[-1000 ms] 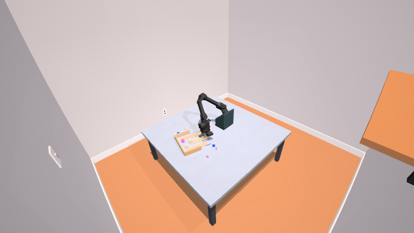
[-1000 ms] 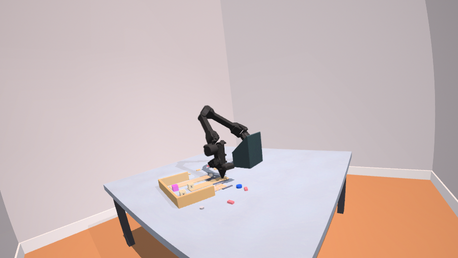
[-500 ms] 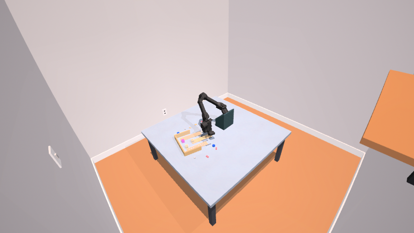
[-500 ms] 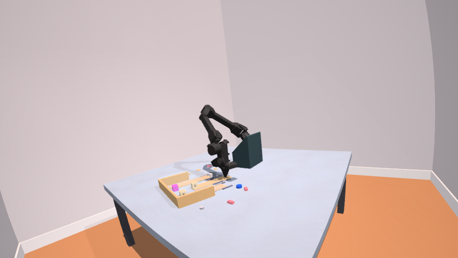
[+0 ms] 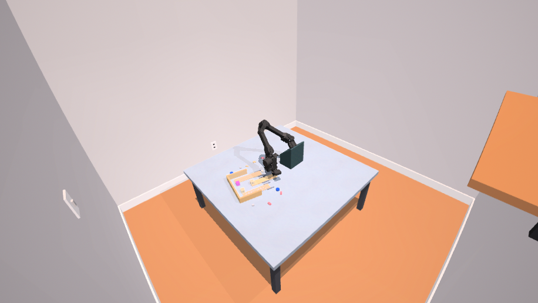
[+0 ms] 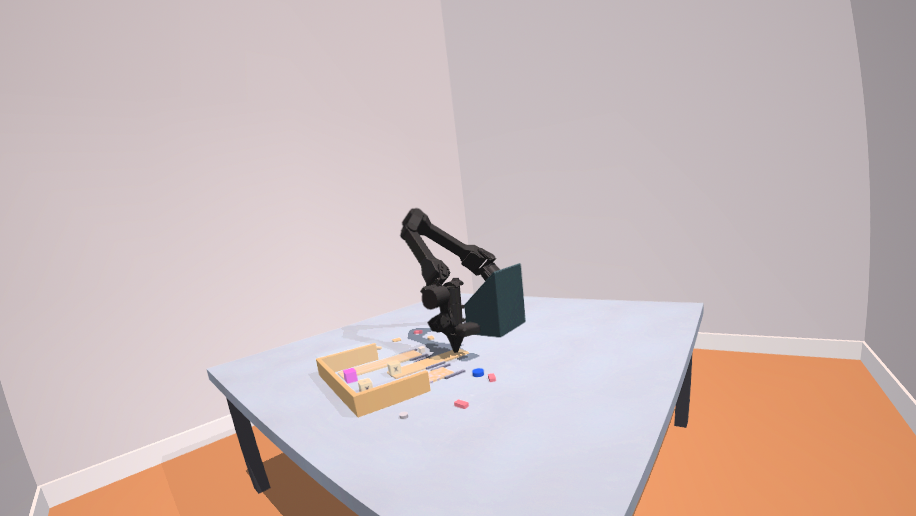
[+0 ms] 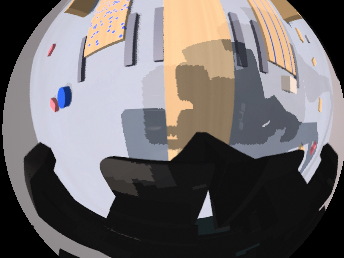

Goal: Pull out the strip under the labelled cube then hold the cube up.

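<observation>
A cream cube marked with a dark X [image 6: 395, 369] [image 5: 252, 182] rests on the plain middle wooden strip [image 7: 194, 37] [image 6: 416, 364], which runs out of the open side of a wooden tray [image 6: 384, 394] [image 5: 230, 184]. My gripper [image 7: 200, 137] [image 6: 456, 349] [image 5: 271, 174] is shut, its tips down at the near end of that strip, outside the tray. I cannot tell whether the thin strip is pinched. A blue-speckled strip [image 7: 114, 13] lies to the left and a striped strip [image 7: 274, 24] to the right. A pink cube [image 6: 349, 375] [image 5: 237, 183] and another cream cube [image 6: 364, 384] sit deeper in the tray.
A dark teal box [image 6: 499, 307] [image 5: 292, 155] stands in front of the arm's base. A blue disc [image 6: 477, 372] [image 7: 64, 95] and small red pieces [image 6: 460, 403] [image 6: 491, 377] lie on the table to the right of the tray. Grey rails [image 7: 131, 40] separate the strips.
</observation>
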